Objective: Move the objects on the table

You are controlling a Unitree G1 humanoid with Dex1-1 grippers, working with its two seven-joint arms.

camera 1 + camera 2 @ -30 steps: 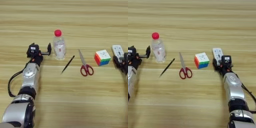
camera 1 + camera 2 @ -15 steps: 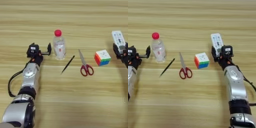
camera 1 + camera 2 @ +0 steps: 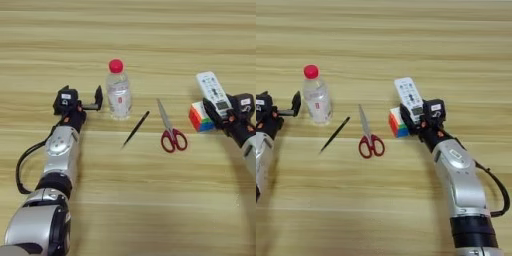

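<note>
The right gripper point(image 3: 415, 116) pinches the long white remote control point(image 3: 409, 98) above the multicoloured puzzle cube point(image 3: 397, 123). The left gripper point(image 3: 82, 101), fingers spread, rests beside the clear red-capped bottle point(image 3: 119, 91).

Worktop point(image 3: 125, 200): light wood, long plank grain, smooth with a soft sheen.
Bottle point(image 3: 119, 95): clear glossy plastic; cap smooth red plastic.
Scissors point(image 3: 170, 131): bare grey metal blades, glossy red plastic handles.
Pen point(image 3: 135, 129): thin, black, matt.
Puzzle cube point(image 3: 397, 124): glossy coloured plastic faces.
Remote control point(image 3: 409, 99): white smooth plastic, held at 12 o'clock of the right end effector point(image 3: 418, 119), which is matt black.
Left end effector point(image 3: 92, 100): matt black fingers; forearm shell silver-grey, satin.
</note>
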